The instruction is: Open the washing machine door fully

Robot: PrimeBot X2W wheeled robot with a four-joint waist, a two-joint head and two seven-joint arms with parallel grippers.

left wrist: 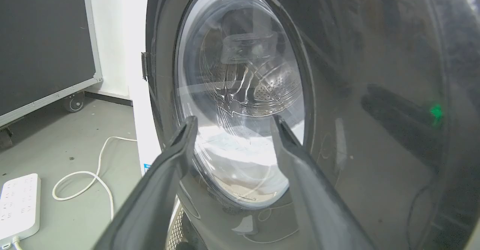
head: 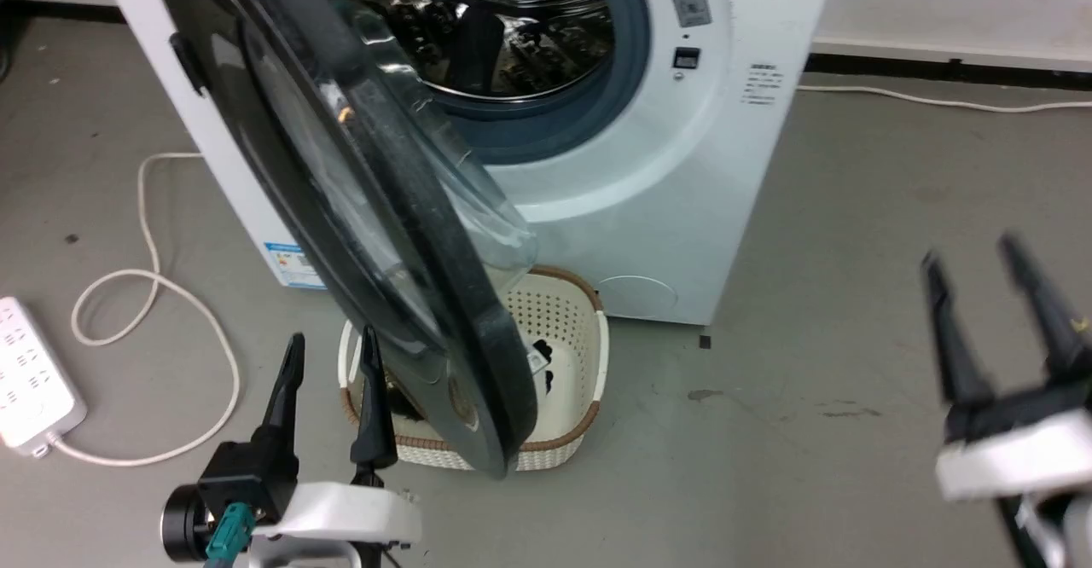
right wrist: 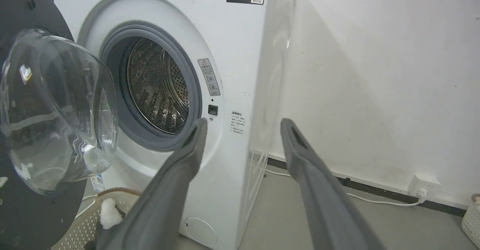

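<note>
The washing machine door (head: 367, 201) stands swung out from the white machine, hinged at the machine's left, its glossy black rim edge-on toward me and its clear glass bowl (right wrist: 56, 111) bulging toward the drum. The steel drum (head: 503, 22) with its grey rubber ring is exposed. My left gripper (head: 331, 350) is open, low beside the door's outer face (left wrist: 375, 92), fingers pointing at its glass window (left wrist: 240, 92), nothing between them. My right gripper (head: 968, 257) is open and empty at the lower right, well clear of the door, pointing toward the machine front (right wrist: 240, 73).
A white woven basket (head: 572, 321) with dark and white items sits on the floor under the door. A power strip (head: 30, 376) and white cable (head: 171, 295) lie at left. A black wheeled case (left wrist: 41, 43) stands beyond. Grey floor lies at right; the wall (right wrist: 375, 73) is behind.
</note>
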